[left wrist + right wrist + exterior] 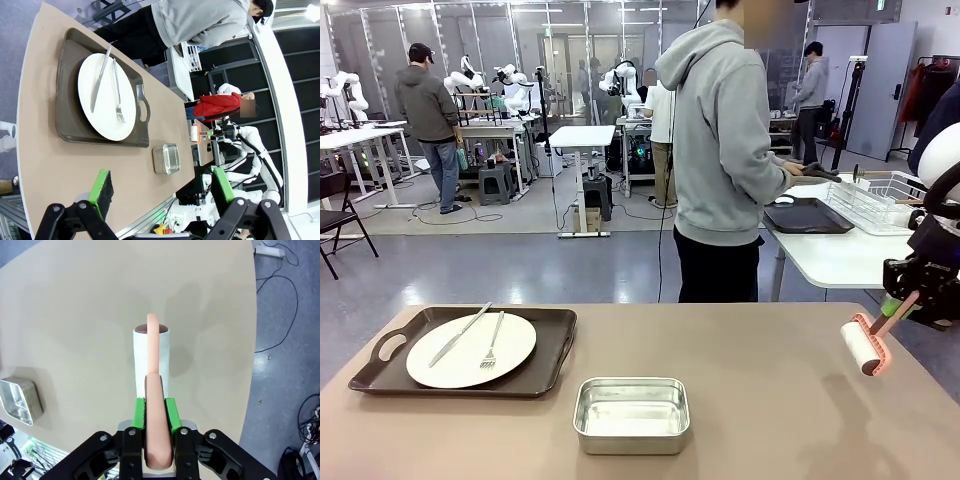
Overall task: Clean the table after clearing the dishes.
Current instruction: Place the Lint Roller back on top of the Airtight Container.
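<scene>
The tan table (770,400) carries a dark handled tray (555,350) at its left. On the tray lies a white plate (520,345) with a knife (460,335) and a fork (492,345). My right gripper (903,305) is shut on the pink handle of a lint roller (865,345), whose white roll hangs just above the table's right edge. The right wrist view shows the green pads (140,412) clamping the handle behind the roll (142,355). My left gripper (161,187) is open and empty, high above the table, looking down on the plate (105,125) and tray (67,100).
A small steel pan (631,413) sits near the table's front middle. A person (720,150) in a grey hoodie stands at the far side, turned to a white table with another dark tray (807,216) and a wire rack (875,200).
</scene>
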`<state>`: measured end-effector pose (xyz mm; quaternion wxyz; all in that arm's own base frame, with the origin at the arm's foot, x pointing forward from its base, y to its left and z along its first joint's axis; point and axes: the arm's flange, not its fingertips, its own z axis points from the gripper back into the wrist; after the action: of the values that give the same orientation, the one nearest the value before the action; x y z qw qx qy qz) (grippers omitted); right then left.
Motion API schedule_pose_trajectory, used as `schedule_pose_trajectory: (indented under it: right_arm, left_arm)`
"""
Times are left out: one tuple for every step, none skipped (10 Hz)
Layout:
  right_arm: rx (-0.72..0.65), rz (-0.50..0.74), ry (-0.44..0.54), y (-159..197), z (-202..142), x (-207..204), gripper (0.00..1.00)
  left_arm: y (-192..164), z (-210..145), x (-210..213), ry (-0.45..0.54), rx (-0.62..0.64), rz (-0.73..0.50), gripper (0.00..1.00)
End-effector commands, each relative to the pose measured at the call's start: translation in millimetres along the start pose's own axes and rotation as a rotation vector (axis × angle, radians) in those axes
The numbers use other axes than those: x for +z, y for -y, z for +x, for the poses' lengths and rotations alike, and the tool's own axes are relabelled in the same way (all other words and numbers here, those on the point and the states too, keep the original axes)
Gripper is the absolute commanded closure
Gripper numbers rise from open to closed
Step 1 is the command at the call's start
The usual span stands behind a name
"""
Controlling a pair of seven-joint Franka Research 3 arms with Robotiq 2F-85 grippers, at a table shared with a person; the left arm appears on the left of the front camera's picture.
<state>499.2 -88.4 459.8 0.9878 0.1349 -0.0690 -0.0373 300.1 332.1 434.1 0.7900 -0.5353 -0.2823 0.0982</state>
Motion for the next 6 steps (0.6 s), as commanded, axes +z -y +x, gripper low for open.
schedule_pose_trajectory:
  right_arm:
    - [0.004,0.0,0.001,-2.8,-2.4,0.5,0.79]
    - [0.004,0.0,0.001,-2.8,-2.4,0.5,0.79]
    - [0.004,0.0,0.001,-2.8,-2.4,0.5,0.79]
    - [0.004,0.0,0.001,-2.8,-2.4,0.5,0.79]
    - [0.004,0.0,0.001,-2.8,-2.4,0.5,0.79]
    - [0.004,0.0,0.001,-2.8,-2.4,0.5,0.79]
  left_arm:
    - [3.1,-1.1,4.2,-0.011,-0.008,-0.002,0.0]
    - [3.1,-1.1,4.2,-0.011,-0.008,-0.002,0.0]
    - [3.1,-1.1,4.2,-0.011,-0.008,-0.002,0.0]
    - [3.1,-1.1,4.2,-0.011,-0.008,-0.002,0.0]
    - [3.1,-1.1,4.2,-0.011,-0.008,-0.002,0.0]
    - [3.1,-1.1,4.2,-0.011,-0.008,-0.002,0.0]
